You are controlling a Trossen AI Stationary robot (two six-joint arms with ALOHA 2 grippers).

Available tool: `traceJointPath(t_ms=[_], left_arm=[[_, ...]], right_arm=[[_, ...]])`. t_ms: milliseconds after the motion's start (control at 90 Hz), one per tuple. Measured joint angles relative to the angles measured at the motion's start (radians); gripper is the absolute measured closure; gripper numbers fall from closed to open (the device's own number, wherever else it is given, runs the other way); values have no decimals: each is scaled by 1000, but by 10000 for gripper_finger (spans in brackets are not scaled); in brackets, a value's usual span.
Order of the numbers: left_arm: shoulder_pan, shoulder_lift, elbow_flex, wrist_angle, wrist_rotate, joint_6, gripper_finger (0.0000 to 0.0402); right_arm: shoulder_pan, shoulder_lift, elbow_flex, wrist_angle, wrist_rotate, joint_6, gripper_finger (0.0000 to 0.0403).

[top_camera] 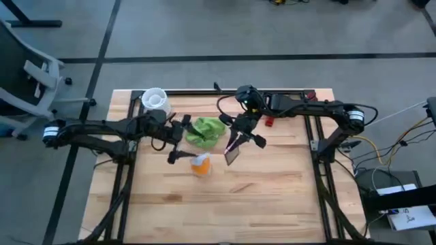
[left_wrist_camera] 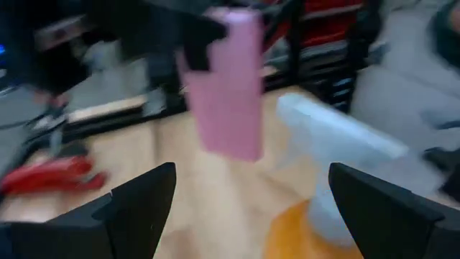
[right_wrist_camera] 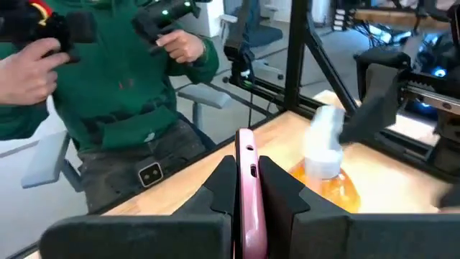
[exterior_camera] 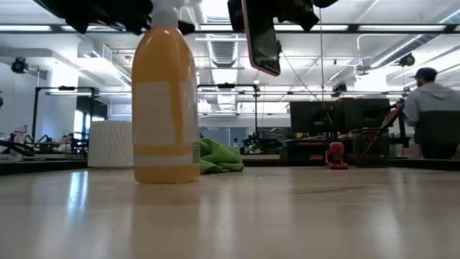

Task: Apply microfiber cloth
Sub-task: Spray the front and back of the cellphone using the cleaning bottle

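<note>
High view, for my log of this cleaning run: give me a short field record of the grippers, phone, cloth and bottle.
right gripper: shut on the phone, held above the table, edge between the fingers
left gripper: open, next to the bottle, holding nothing
cloth: lime green, bunched on the table between the two grippers, untouched
bottle: orange with white sprayer, upright, in front of the cloth
phone: pink case, lifted off the table
</note>
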Motion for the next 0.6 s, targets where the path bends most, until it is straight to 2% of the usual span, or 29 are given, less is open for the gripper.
traceJointPath(t_ms=[144,311,411,478,600], left_arm=[[6,-27,0,-52,-7,22,52],[23,-109,0,-158,-70,50,52],[24,-153,0,-228,-72,47,52],[24,-164,-1,-262,-19,46,52],[36,-148,-21,-249,172,51,52]], right_arm=[[16,0,0,4,-62,-32,388],[38,1,0,7,-110,-105,388],[47,12,0,12,-135,-138,388],[52,22,0,29,-174,-148,388],[57,27,0,45,-203,-152,388]])
